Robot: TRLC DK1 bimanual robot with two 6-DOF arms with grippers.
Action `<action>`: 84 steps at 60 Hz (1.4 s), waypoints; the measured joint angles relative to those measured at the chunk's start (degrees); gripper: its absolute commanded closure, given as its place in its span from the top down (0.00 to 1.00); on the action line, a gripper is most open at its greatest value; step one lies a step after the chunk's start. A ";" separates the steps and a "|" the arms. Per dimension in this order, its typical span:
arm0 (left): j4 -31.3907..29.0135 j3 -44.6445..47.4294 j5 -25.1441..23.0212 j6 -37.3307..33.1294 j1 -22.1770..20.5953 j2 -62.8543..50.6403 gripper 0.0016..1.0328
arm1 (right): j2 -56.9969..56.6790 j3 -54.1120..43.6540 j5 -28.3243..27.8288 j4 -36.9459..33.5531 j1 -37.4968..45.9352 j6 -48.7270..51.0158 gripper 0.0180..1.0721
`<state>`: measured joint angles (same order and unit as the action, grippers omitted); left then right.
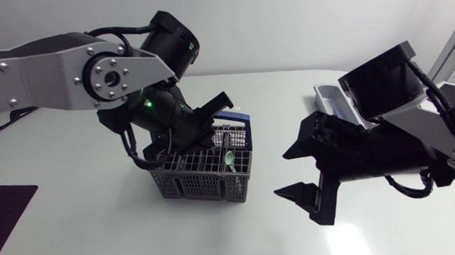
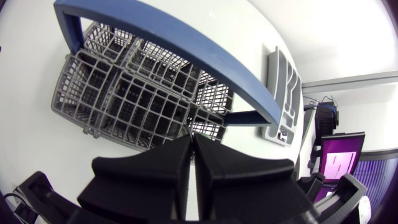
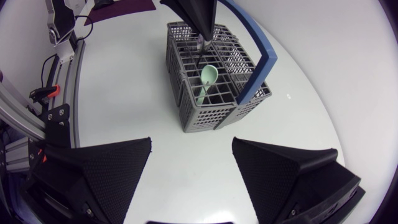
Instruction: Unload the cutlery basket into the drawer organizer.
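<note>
Basket (image 3: 198,119) on the table (image 3: 124,74), left tool (image 2: 191,140) poking into it, fingers pressed together, green spoon (image 3: 208,78) just beside, right tool (image 3: 191,143) nearby, spread wide open, organizer (image 2: 283,81) well apart.

Cutlery basket (image 1: 203,174) at mid-table (image 1: 84,221); spoon (image 1: 227,157) upright in a compartment on its right side; left gripper (image 2: 191,135) above the basket, under its handle (image 2: 186,46); right gripper (image 1: 286,173) right of the basket, apart; drawer organizer (image 1: 329,100) far right, behind the right arm.
</note>
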<state>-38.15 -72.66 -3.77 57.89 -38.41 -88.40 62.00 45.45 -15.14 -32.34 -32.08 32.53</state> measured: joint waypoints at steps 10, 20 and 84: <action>0.77 0.48 0.00 0.02 0.00 2.97 0.03 | 0.00 -0.31 0.20 0.52 -0.68 -0.26 0.89; 1.66 0.81 0.00 0.02 -0.02 5.05 0.03 | -0.07 -0.57 0.42 0.68 -1.27 -0.87 0.89; -4.92 1.05 0.79 11.50 -5.01 15.26 0.04 | -5.95 -3.85 8.13 6.05 -9.27 -14.67 0.89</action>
<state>-43.07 -71.61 -2.98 69.38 -43.42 -73.14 56.05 41.60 -7.01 -26.28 -41.34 17.87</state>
